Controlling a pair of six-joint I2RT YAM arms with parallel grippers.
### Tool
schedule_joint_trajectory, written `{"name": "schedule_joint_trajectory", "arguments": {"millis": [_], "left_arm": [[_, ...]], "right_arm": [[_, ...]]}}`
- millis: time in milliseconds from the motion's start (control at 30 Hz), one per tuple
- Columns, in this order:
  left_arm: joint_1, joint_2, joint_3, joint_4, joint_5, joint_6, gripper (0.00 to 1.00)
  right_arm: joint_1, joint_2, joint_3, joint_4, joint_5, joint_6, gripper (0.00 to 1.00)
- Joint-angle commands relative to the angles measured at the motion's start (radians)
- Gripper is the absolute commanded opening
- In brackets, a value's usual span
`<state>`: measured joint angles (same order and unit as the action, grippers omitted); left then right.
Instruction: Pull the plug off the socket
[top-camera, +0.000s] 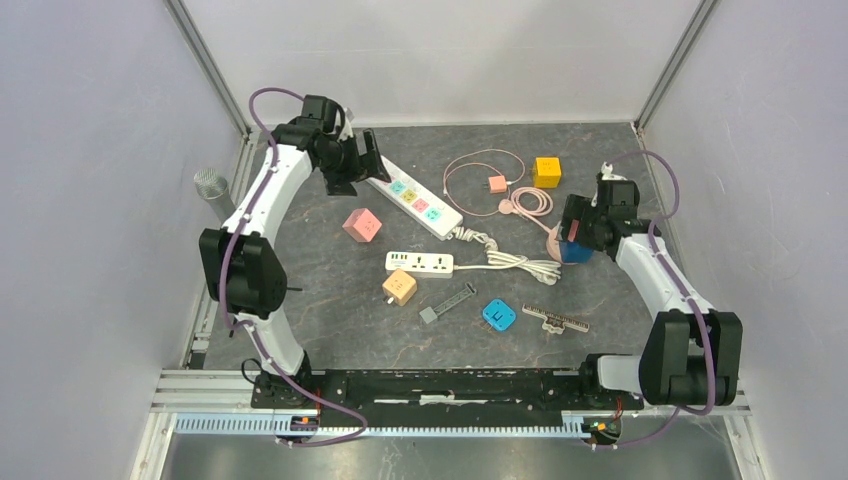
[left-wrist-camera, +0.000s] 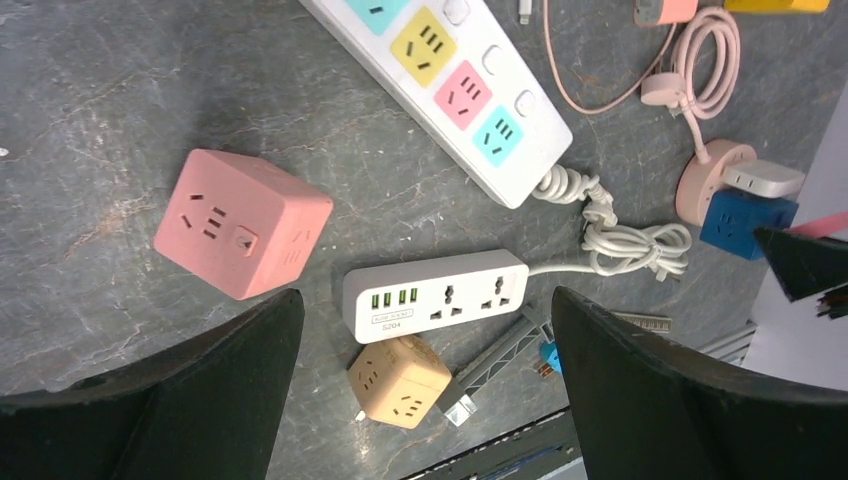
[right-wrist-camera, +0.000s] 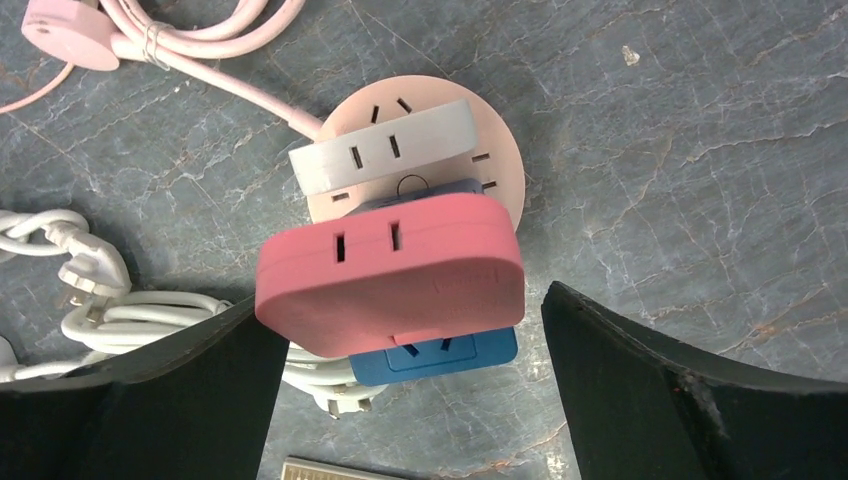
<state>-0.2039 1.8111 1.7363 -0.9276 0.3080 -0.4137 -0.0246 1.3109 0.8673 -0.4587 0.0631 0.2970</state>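
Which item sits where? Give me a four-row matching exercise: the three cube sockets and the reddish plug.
1 pink cube
2 yellow cube
3 orange cube
4 reddish plug

A under the right gripper
B near side of the small white strip
C far side, beside the pink cable
D left of the long white strip

Pairs: 1-D, 2-C, 3-B, 4-A

a round pink socket (right-wrist-camera: 497, 150) lies flat at three o'clock in the overhead view, a white plug (right-wrist-camera: 385, 150) seated in its face, and a pink plug (right-wrist-camera: 390, 275) sits atop a blue cube (right-wrist-camera: 452, 355) at its near edge.
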Motion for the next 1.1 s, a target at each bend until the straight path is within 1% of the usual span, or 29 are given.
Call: {"name": "schedule_joint_trajectory", "arguments": {"millis": [0, 67, 133, 233, 300, 400, 467, 500, 600, 633, 700, 800, 867, 933, 1000, 1067], "left_arm": [[0.028, -0.036, -0.026, 0.068, 0.105, -0.078, 0.99], [0.027, -0.044, -0.065, 0.150, 0.218, -0.116, 0.95], [0.022, -0.059, -0.130, 0.260, 0.321, -0.181, 0.92], [-0.010, -0.078, -0.196, 0.362, 0.375, -0.245, 0.91], [-0.042, -0.080, -0.203, 0.379, 0.376, -0.245, 0.91], [-0.100, -0.070, -0.206, 0.392, 0.377, -0.247, 0.91], [-0.141, -0.068, -0.226, 0.420, 0.371, -0.260, 0.91], [-0.165, -0.068, -0.247, 0.450, 0.368, -0.274, 0.91], [-0.230, -0.053, -0.316, 0.561, 0.376, -0.342, 0.90], [-0.255, -0.041, -0.332, 0.600, 0.385, -0.370, 0.89], [-0.301, -0.015, -0.359, 0.668, 0.396, -0.414, 0.88], [-0.370, 0.037, -0.368, 0.785, 0.392, -0.475, 0.87], [-0.420, 0.089, -0.335, 0.855, 0.378, -0.504, 0.86], [-0.467, 0.156, -0.282, 0.874, 0.332, -0.502, 0.81], [-0.507, 0.203, -0.254, 0.890, 0.285, -0.542, 0.80], [-0.543, 0.240, -0.255, 0.986, 0.281, -0.603, 0.78]], "right_arm": [[0.001, -0.075, -0.047, 0.093, -0.027, -0.078, 0.98], [0.001, -0.092, -0.065, 0.127, -0.027, -0.102, 0.98], [0.000, -0.103, -0.072, 0.146, -0.008, -0.118, 0.94], [0.001, -0.117, -0.080, 0.174, 0.006, -0.124, 0.87], [0.001, -0.122, -0.087, 0.200, -0.012, -0.133, 0.84], [0.001, -0.104, -0.083, 0.207, -0.038, -0.138, 0.72], [0.000, -0.092, -0.067, 0.193, -0.058, -0.129, 0.61], [0.001, -0.090, -0.061, 0.191, -0.060, -0.119, 0.53], [0.001, -0.101, -0.065, 0.202, -0.061, -0.097, 0.40], [0.001, -0.105, -0.073, 0.211, -0.060, -0.090, 0.37], [0.002, -0.112, -0.088, 0.228, -0.107, -0.069, 0.33], [0.001, -0.115, -0.094, 0.229, -0.118, -0.012, 0.29], [-0.001, -0.096, -0.083, 0.198, -0.102, 0.050, 0.23], [-0.001, -0.073, -0.072, 0.181, -0.109, 0.094, 0.19], [0.004, -0.057, -0.057, 0.178, -0.142, 0.105, 0.16], [0.012, -0.040, -0.025, 0.145, -0.113, 0.076, 0.14]]}}
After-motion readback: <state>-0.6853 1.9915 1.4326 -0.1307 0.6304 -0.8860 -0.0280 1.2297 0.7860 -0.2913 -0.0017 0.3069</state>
